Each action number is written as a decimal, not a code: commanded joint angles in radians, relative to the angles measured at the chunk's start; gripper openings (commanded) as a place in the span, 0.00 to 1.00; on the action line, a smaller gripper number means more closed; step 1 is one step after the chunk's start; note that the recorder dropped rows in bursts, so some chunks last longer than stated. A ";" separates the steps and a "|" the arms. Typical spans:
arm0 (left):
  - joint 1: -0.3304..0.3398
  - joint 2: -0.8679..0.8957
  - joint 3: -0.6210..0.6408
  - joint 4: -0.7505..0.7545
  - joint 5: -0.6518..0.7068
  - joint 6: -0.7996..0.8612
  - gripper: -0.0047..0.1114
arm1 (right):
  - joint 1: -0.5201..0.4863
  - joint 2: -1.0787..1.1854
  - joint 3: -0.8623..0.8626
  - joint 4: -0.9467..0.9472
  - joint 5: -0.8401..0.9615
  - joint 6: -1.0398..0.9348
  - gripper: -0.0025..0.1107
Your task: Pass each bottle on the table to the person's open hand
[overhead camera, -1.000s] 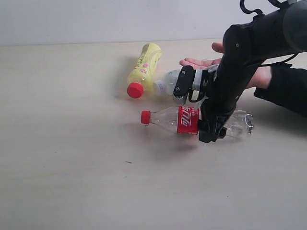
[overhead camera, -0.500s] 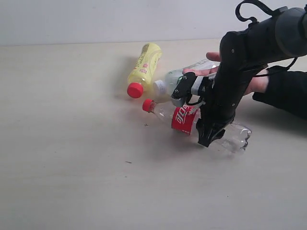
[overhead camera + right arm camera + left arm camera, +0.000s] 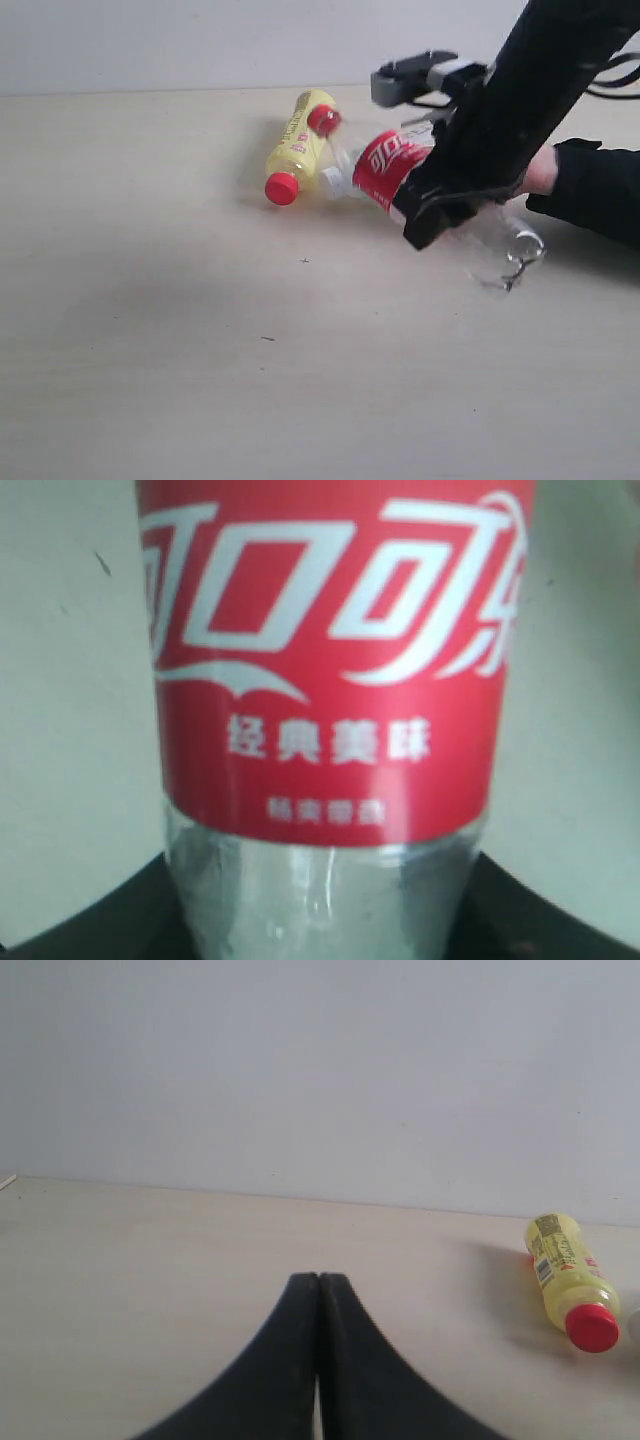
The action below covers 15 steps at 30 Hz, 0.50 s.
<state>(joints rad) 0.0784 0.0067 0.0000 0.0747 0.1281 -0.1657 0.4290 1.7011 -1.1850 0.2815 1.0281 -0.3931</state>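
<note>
Yellow bottle [image 3: 298, 145], smooth plastic with a red cap, lies on its side on the pale wood-grain table [image 3: 150, 300]. My left gripper [image 3: 318, 1282] is pressed closed and empty. My right gripper [image 3: 408, 160] clamps the slim, clear red-labelled bottle [image 3: 382, 165], tilted cap-end up.
</note>
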 commanded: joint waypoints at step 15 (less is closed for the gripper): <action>0.001 -0.007 0.000 0.001 -0.003 0.001 0.04 | -0.094 0.144 -0.208 -0.299 -0.062 0.441 0.02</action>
<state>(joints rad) 0.0784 0.0067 0.0000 0.0747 0.1299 -0.1657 0.3399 1.7978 -1.3595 -0.0146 0.9753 0.0410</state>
